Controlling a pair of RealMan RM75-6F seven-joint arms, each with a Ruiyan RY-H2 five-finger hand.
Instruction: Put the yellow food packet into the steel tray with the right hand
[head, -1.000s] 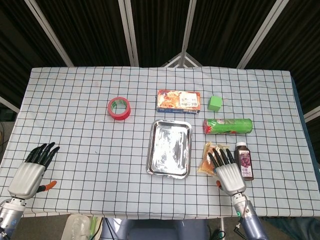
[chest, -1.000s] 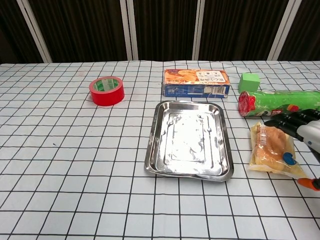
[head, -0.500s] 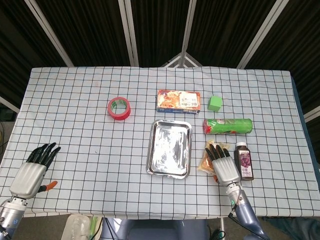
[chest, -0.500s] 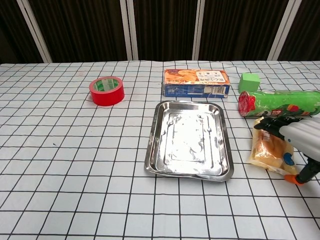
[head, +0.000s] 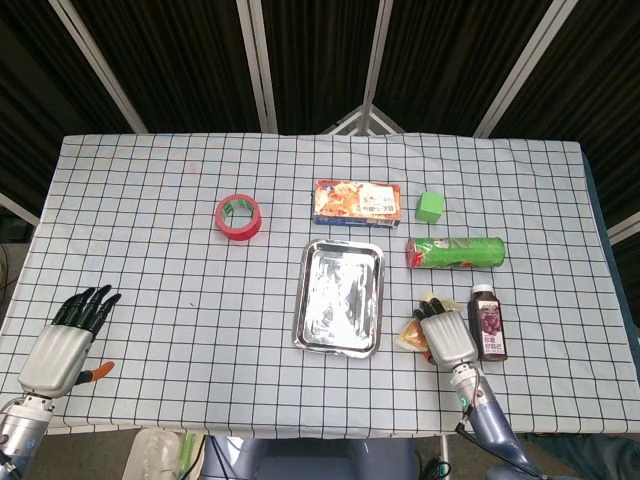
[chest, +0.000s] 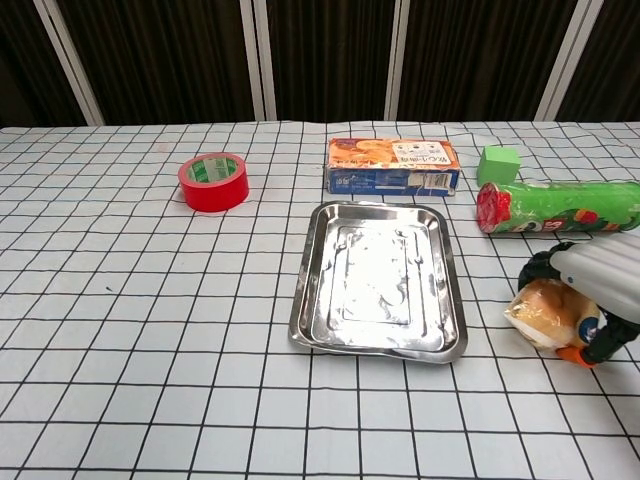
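Right robot hand (chest: 590, 275) has fingers curled over the yellow food packet (chest: 548, 312), gripping it w/ packet bunched up, just right of the steel tray (chest: 377, 345), low over the checked tabletop (head: 150, 220). Tray holds nothing. Left robot hand (head: 62, 340) rests near front left edge, fingers spread, holding nothing. Behind tray: printed box (head: 356, 201), writing too small to read. Green cube (head: 431, 207), green tube w/ red end (head: 456, 251), dark juice bottle (head: 488, 322) w/ grape label, red tape roll (head: 239, 217).
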